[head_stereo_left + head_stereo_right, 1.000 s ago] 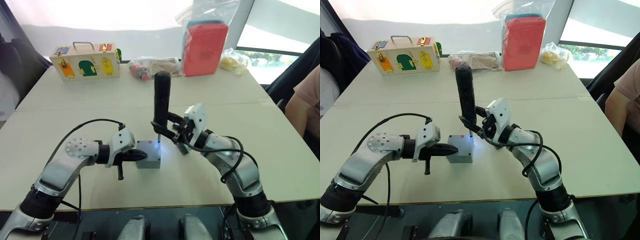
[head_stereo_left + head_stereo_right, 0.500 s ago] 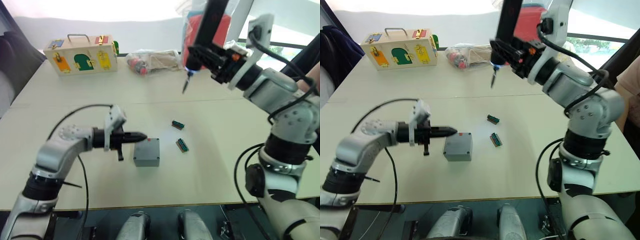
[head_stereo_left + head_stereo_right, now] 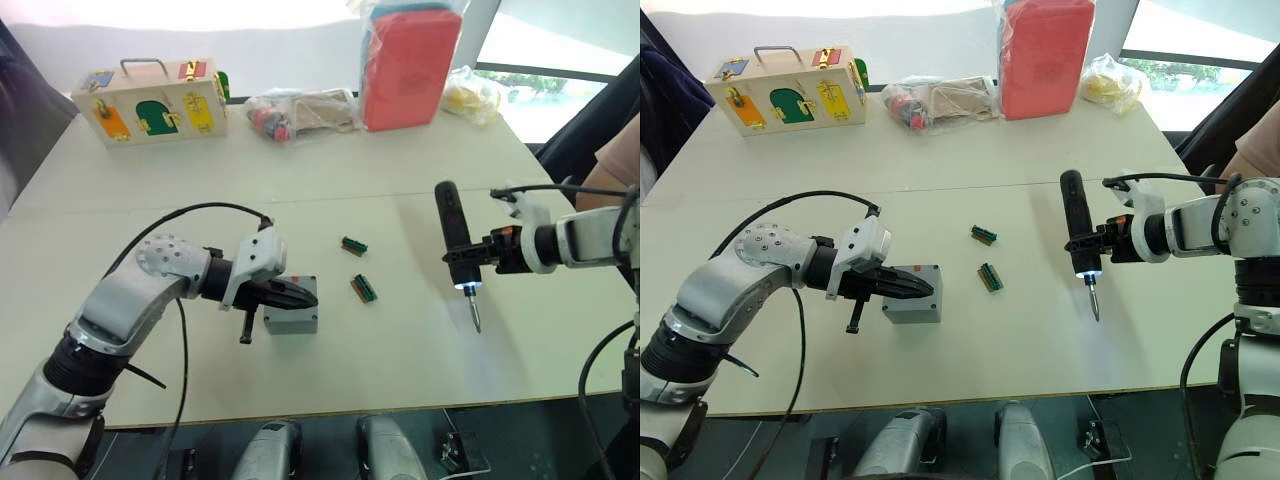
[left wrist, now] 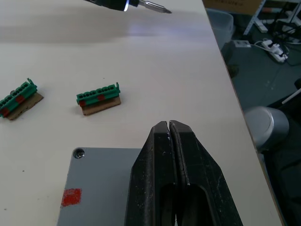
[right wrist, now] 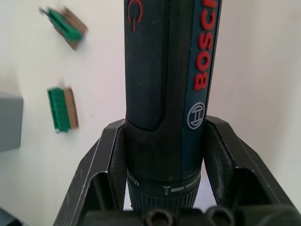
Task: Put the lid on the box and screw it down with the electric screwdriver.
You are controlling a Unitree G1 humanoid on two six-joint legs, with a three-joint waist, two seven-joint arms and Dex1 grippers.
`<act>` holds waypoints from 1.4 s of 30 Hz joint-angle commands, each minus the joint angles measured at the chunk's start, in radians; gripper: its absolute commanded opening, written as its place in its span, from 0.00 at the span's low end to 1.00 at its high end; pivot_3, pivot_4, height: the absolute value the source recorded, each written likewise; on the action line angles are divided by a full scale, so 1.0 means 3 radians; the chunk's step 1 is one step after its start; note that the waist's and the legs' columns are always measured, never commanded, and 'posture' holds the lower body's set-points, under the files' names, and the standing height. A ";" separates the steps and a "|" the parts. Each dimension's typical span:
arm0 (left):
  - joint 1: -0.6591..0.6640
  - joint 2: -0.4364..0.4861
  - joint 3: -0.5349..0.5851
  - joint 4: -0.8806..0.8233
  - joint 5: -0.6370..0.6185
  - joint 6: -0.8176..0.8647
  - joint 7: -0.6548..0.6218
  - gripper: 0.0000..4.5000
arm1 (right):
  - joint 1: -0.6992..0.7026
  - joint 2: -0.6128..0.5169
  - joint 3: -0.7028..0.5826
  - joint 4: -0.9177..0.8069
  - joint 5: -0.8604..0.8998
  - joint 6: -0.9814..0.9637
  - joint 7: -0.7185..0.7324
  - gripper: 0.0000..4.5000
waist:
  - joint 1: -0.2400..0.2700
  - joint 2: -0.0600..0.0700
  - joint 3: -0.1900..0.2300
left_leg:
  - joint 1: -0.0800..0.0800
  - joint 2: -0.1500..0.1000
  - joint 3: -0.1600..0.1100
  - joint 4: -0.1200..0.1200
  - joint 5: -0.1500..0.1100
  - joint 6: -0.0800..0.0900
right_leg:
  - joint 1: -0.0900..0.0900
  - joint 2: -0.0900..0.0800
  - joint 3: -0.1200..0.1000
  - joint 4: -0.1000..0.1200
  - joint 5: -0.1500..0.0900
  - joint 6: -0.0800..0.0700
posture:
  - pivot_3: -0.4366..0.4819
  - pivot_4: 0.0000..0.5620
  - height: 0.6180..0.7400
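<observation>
The grey box (image 3: pixel 291 320) stands mid-table with the lid (image 4: pixel 101 186) on top of it; the lid's face carries a red mark and a screw hole in one corner. My left gripper (image 3: pixel 308 297) is shut and empty, its fingertips (image 4: pixel 168 128) lying over the lid from the left. Whether they touch it I cannot tell. Far to the right, my right gripper (image 3: pixel 478 252) is shut on the black electric screwdriver (image 3: pixel 453 235). It hangs nearly upright, tip light on, with its bit (image 3: pixel 474 316) just above the table. The wrist view shows its barrel (image 5: pixel 169 84) between my fingers (image 5: pixel 101 162).
Two small green connectors (image 3: pixel 354 245) (image 3: pixel 364 289) lie between box and screwdriver. At the far edge stand a wooden case with coloured doors (image 3: pixel 150 100), plastic bags (image 3: pixel 300 110) and a red pack (image 3: pixel 410 65). A person's arm (image 3: pixel 620 160) is at the right.
My right arm swung the screwdriver up off the box, then down to the right, where it now hangs low over the table. My left gripper has slid forward over the lid.
</observation>
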 commanded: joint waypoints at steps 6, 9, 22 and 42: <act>0.0164 0.0063 0.0248 -0.0205 -0.0131 0.0148 0.0142 0.00 | -0.0340 0.0091 0.0260 0.0239 -0.0305 0.0022 0.0063 0.40 | 0.0010 0.0001 0.0002 | 0.0000 0.0000 0.0000 0.0025 -0.0003 0.0005 | 0.0012 0.0004 -0.0002 0.0002 0.0004 0.0007 | 0.48 0.27 1.00; 0.0227 0.0128 0.0529 -0.0176 -0.0235 0.0322 0.0315 0.00 | -0.0355 0.0087 0.0397 0.0158 -0.0519 0.0020 0.0222 0.62 | 0.0018 0.0001 0.0002 | 0.0000 0.0000 -0.0002 0.0025 -0.0003 0.0005 | 0.0012 0.0004 -0.0003 0.0002 0.0005 0.0007 | 0.48 0.27 1.00; 0.0924 0.0490 0.1433 0.0176 -0.0328 0.0538 0.0654 0.00 | -0.0247 -0.0267 0.0157 -0.1001 -0.1099 -0.1887 0.1782 0.98 | -0.0009 0.0015 0.0004 | 0.0004 -0.0002 0.0002 0.0022 -0.0003 0.0002 | 0.0006 0.0007 -0.0002 0.0005 0.0007 0.0012 | 0.48 0.27 1.00; 0.0906 -0.0069 0.0573 0.0121 0.0071 0.0199 0.1005 0.00 | 0.1440 0.0891 0.0730 -0.2618 -0.1492 -0.2447 0.1493 0.98 | 0.0097 -0.0013 -0.0009 | 0.0008 -0.0006 -0.0009 0.0032 0.0004 -0.0012 | 0.0020 -0.0001 -0.0001 0.0000 0.0022 0.0016 | 0.48 0.27 1.00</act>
